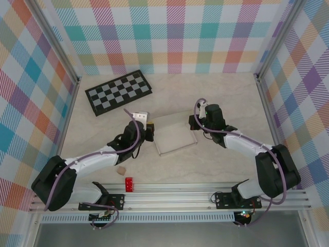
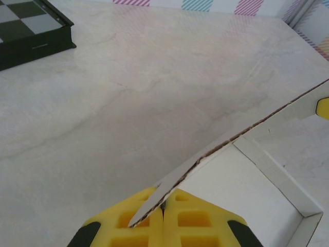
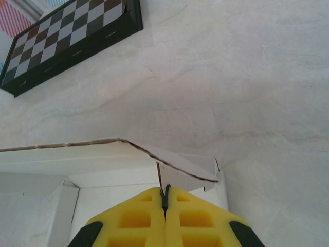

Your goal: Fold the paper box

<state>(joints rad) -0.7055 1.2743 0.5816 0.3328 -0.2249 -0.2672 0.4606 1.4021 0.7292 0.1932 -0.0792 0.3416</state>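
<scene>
Now, paper box (image 1: 175, 134): we see it mid-counter (image 1: 226, 98), between both arms, near-right of the checkerboard (image 1: 118, 91)
left pincer (image 2: 163, 199): clamped on the raised flap, left end
right pincer (image 3: 165, 198): clamped on the flap's right end

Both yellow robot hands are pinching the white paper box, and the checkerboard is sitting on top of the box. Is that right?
Not quite. The checkerboard is not on top of the paper box. It lies on the table, apart from the box, toward the far left, as the top view shows. The rest holds: the left gripper and the right gripper both pinch the box.
</scene>
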